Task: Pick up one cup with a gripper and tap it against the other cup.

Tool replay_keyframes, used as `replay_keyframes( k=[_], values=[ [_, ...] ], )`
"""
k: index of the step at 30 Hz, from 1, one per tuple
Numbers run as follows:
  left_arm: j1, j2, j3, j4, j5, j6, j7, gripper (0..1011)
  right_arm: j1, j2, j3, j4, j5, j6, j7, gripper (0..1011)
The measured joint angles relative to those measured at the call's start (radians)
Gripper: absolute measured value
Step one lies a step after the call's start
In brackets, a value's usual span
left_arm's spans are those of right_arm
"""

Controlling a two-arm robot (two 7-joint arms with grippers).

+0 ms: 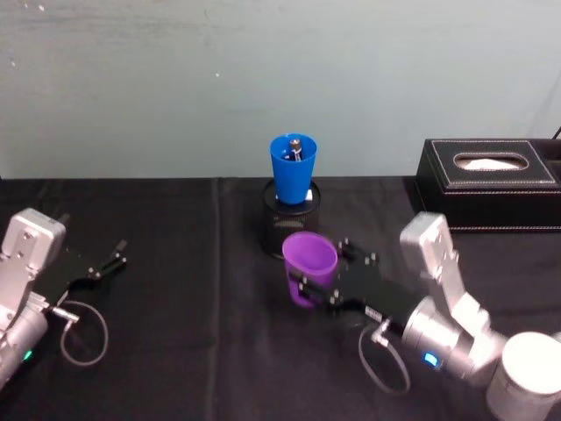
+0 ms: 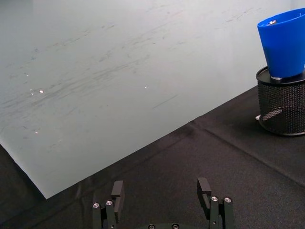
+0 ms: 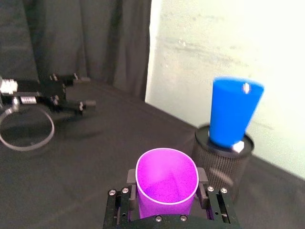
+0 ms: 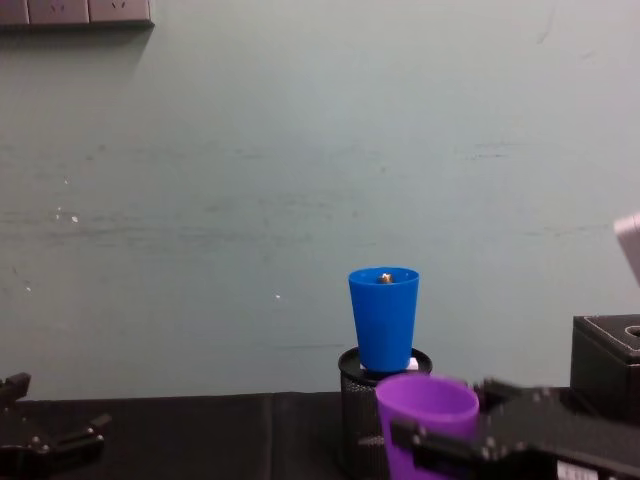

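Over the black table (image 1: pixel 175 368) in the head view, my right gripper (image 1: pixel 302 288) clasped the purple cup (image 1: pixel 309 254) near the blue cup (image 1: pixel 293 168) perched on the mesh pen holder (image 1: pixel 279 232), my left gripper (image 1: pixel 110 261) idle and splayed; in the right wrist view the cup's wall seemed light, slick and squeezable, best held gently mid-body.

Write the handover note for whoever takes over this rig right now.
Right hand: shut on the purple plastic tapered cup, just in front of the black mesh pen holder.
Left hand: open, holding nothing, idle at the robot's left, low over the black tablecloth.
Blue plastic tapered cup: upright, standing on the top of the mesh holder, higher than the purple cup. The two cups are apart.
Done: purple cup grasped.
Left: raise it to the blue cup's level, ease it forward and tap the walls together.
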Motion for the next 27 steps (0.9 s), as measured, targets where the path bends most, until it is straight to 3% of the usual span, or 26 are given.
replay_keyframes(
  k=[12, 21, 27],
  values=[
    [0.0, 0.0, 0.0, 0.0, 0.0, 0.0, 0.0, 1000, 0.031, 0.026, 0.036, -0.196, -0.001, 0.209, 0.018, 724],
    [0.0, 0.0, 0.0, 0.0, 0.0, 0.0, 0.0, 1000, 0.06, 0.012, 0.045, -0.226, 0.024, 0.295, 0.019, 724],
    [0.0, 0.0, 0.0, 0.0, 0.0, 0.0, 0.0, 1000, 0.061, 0.012, 0.045, -0.227, 0.025, 0.298, 0.019, 724]
  ],
)
